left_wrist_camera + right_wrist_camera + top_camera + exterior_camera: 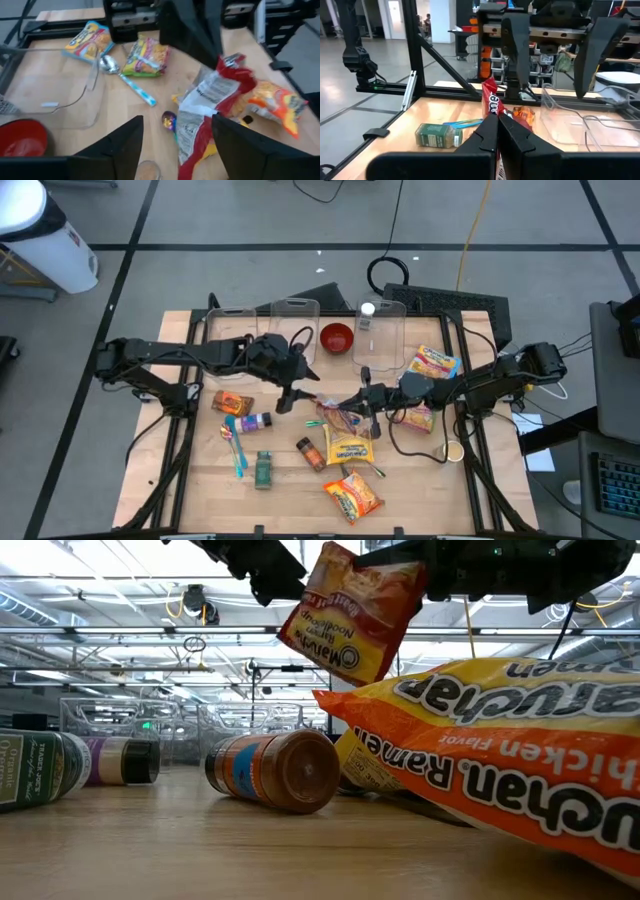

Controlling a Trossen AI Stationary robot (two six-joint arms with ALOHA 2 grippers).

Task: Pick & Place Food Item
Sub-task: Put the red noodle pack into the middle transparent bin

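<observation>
A red-and-white noodle packet [350, 612] hangs in the air over the middle of the table; it also shows in the high view [338, 417] and the left wrist view [210, 100]. My right gripper [497, 124] is shut on it, coming from the table's right [366, 396]. My left gripper [175, 122] is open and empty. It faces the packet from the left [291, 392] and touches nothing. A yellow packet [348, 448] lies flat on the table under the hanging one. My right gripper pinches the packet's red upper edge [491, 104] between its two shut fingers, coming about level from the table's right. The packet hangs tilted below the fingers, lifted clear of the table [345, 635].
Three clear bins [295, 322] and a red bowl [337, 337] stand at the far side. An orange ramen packet [352, 495], spice jars [310, 452], a green jar [263, 470], a spoon [233, 442] and an orange box [232, 402] lie around. More packets [432, 363] lie at the right.
</observation>
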